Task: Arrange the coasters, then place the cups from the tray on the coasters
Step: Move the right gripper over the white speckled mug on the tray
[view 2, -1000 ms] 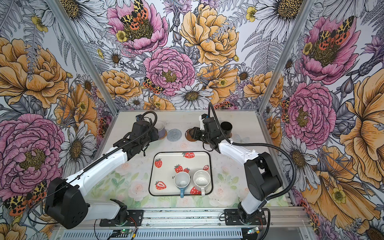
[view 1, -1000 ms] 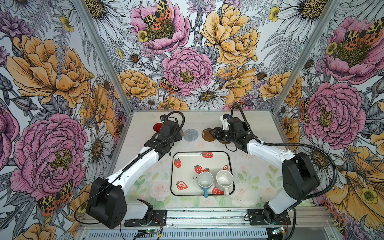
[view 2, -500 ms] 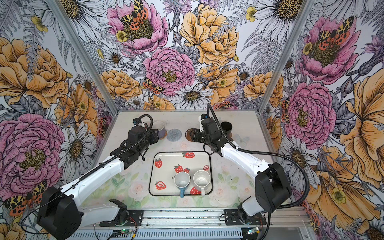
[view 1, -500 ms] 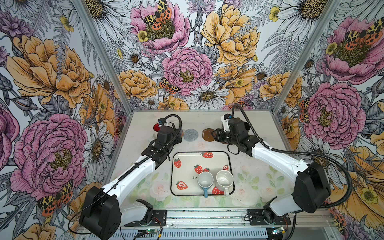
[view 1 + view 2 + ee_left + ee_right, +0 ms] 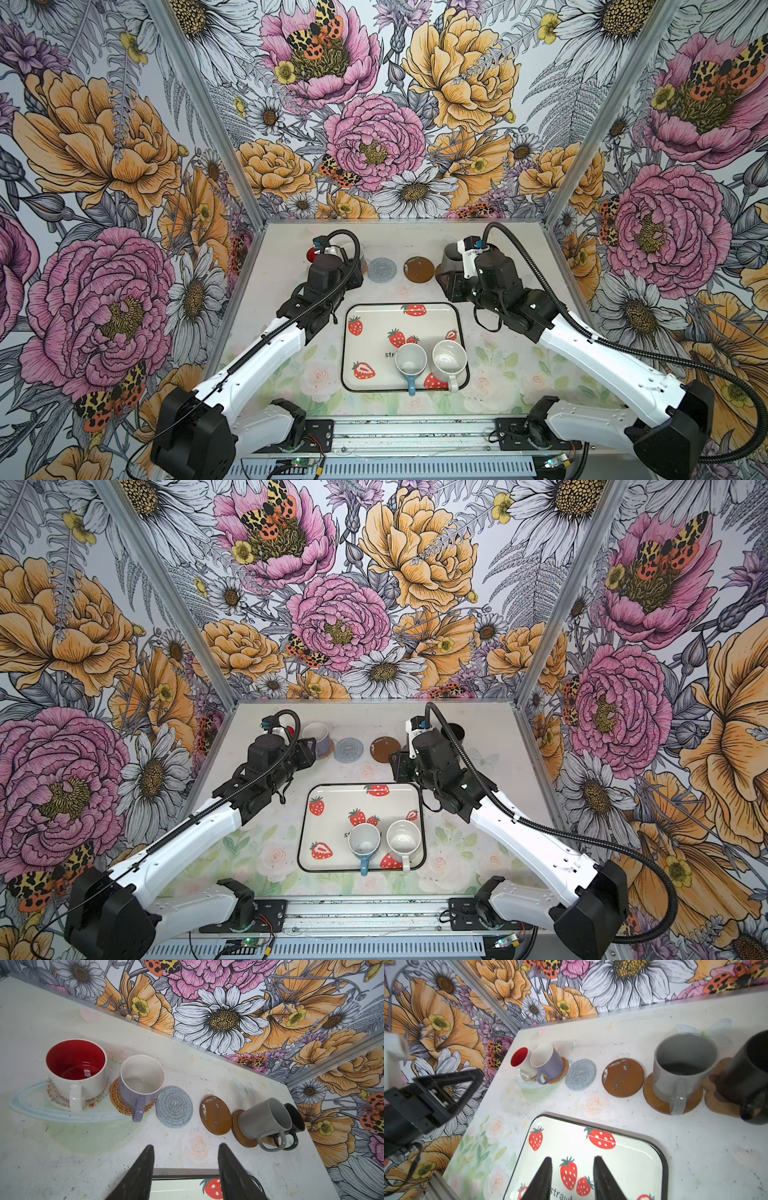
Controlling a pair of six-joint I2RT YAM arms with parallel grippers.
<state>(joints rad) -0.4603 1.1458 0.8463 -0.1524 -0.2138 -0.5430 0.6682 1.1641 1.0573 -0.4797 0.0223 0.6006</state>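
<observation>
Left pincer [image 5: 186,1146] and right pincer [image 5: 573,1157]: drawn back toward cream strawberry-print tray [image 5: 382,318], both half-open, empty; light-blue handled mug [image 5: 410,360], speckled white handled mug [image 5: 449,357] likely due next.

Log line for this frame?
tray: light blue cup, speckled cup | bare: grey woven coaster, brown disc | left gripper: open | right gripper: open

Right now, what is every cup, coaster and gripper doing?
White mug with red inside: upright on clear beaded coaster.
Lilac mug: upright on tan woven coaster.
Grey woven coaster: bare.
Scuffed brown disc coaster: bare.
Grey mug: upright on plain brown disc coaster.
Black mug: upright on tan paw-shaped coaster.
Light blue mug: upright on strawberry-print tray.
Speckled white mug: upright on tray.
Left gripper: open, empty.
Right gripper: open, empty.
</observation>
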